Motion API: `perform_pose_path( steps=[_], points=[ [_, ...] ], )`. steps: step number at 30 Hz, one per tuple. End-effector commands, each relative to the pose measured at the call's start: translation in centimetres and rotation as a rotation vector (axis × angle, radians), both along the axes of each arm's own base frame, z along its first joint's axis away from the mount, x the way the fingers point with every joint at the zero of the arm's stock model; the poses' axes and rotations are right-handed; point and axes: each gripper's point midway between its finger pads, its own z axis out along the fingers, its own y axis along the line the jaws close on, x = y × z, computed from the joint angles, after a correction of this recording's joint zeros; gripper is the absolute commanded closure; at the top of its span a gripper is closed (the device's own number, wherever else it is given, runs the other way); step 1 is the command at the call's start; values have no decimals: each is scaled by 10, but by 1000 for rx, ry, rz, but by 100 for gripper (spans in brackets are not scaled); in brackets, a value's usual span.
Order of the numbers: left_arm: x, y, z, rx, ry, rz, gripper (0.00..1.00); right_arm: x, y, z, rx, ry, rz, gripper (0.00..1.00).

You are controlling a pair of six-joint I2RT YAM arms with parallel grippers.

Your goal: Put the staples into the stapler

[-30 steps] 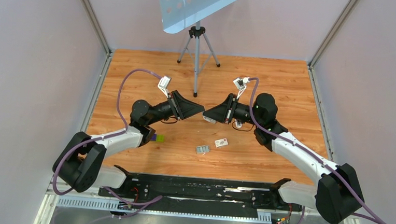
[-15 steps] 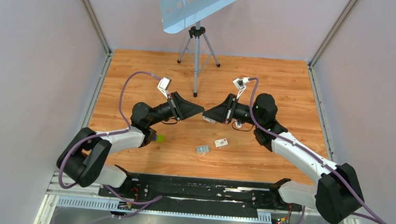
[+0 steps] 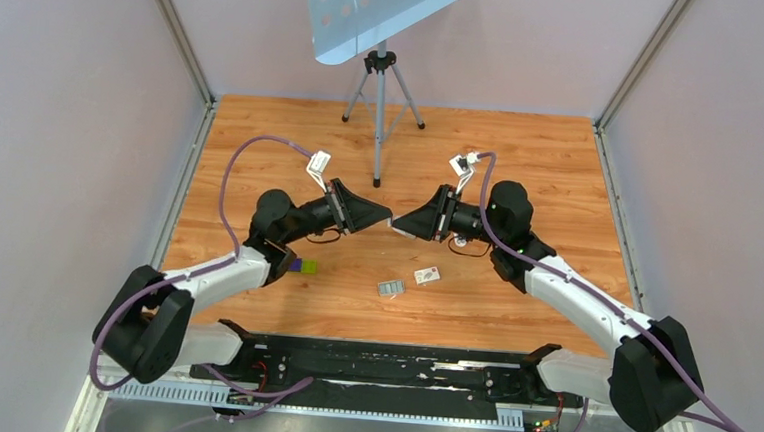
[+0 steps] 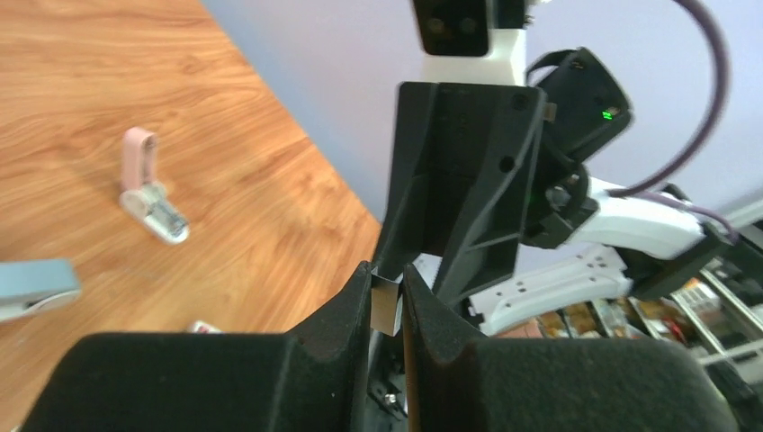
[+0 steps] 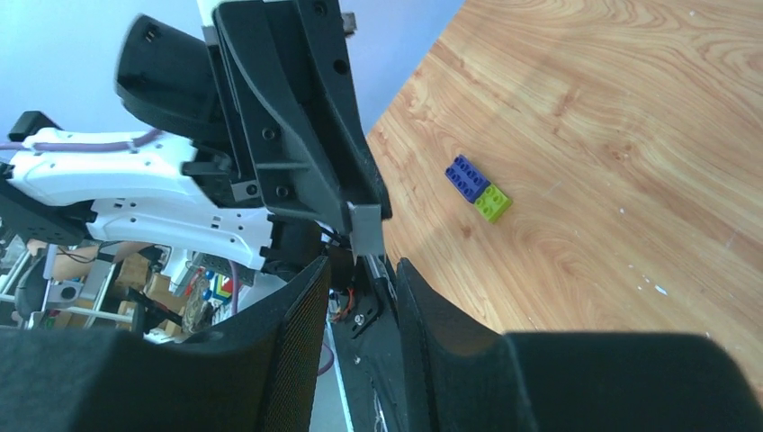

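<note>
We judge the task to be about midway, with nothing loaded so far. The left fingers [image 4: 342, 319] are closed on a short silvery strip of staples [image 4: 386, 304], pinching it by its flat sides and holding it in the air above the bench [image 4: 270, 207]. The right fingers [image 5: 301, 310] face them tip to tip and stand apart. The strip sits just at their mouth, and we see nothing gripped between them. So the staples are off the bench and in one arm's hold, and that much of the job looks done.

The stapler [image 4: 148, 193] lies on the bench, well apart from both arms and touched by neither. From the left wrist view its pink top seems to be hinged up from the whitish base, which would leave the staple channel exposed, though it is too small for us to be sure. The purple-and-green block [image 5: 477, 189] and the white card [image 3: 427, 274] lie elsewhere on the bench and play no part.

What remains, as we read it, is the fiddly part. The strip has to be carried down to the stapler, lined up with the channel and seated there. The right fingers would probably steady the stapler's body, and then the top has to be closed.
</note>
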Motion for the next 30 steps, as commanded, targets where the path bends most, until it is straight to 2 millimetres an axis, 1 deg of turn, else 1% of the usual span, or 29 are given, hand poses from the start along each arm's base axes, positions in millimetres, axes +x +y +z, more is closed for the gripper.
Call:
perform_pose_path(
  steps=[1, 2, 5, 8, 10, 11, 15, 22, 24, 26, 30],
  points=[
    [24, 16, -38, 307, 9, 161, 85, -4, -6, -9, -51, -10, -26, 62],
    [29, 25, -49, 396, 19, 210, 85, -4, -8, -13, -65, -4, -34, 62],
    [41, 56, -72, 633, 34, 344, 85, -1, -14, -21, -111, 5, -70, 62],
    [44, 81, -93, 813, 86, 417, 85, 4, -24, -34, -183, 22, -137, 61],
    [45, 95, -108, 940, 118, 467, 83, 9, -32, -41, -234, 27, -181, 61],
    [44, 99, -117, 997, 130, 477, 83, 11, -36, -46, -259, 31, -201, 61],
    [41, 103, -145, 1150, 194, 482, 83, 13, -47, -56, -310, 41, -236, 60],
    [44, 99, -196, 1383, 268, 467, 83, 12, -61, -51, -322, 5, -260, 60],
    [46, 94, -207, 1419, 282, 450, 83, 13, -65, -47, -317, -16, -273, 59],
    [46, 88, -216, 1447, 289, 435, 83, 12, -70, -50, -335, -8, -283, 59],
    [46, 83, -231, 1484, 305, 411, 83, 13, -77, -49, -339, -20, -302, 59]
  ],
)
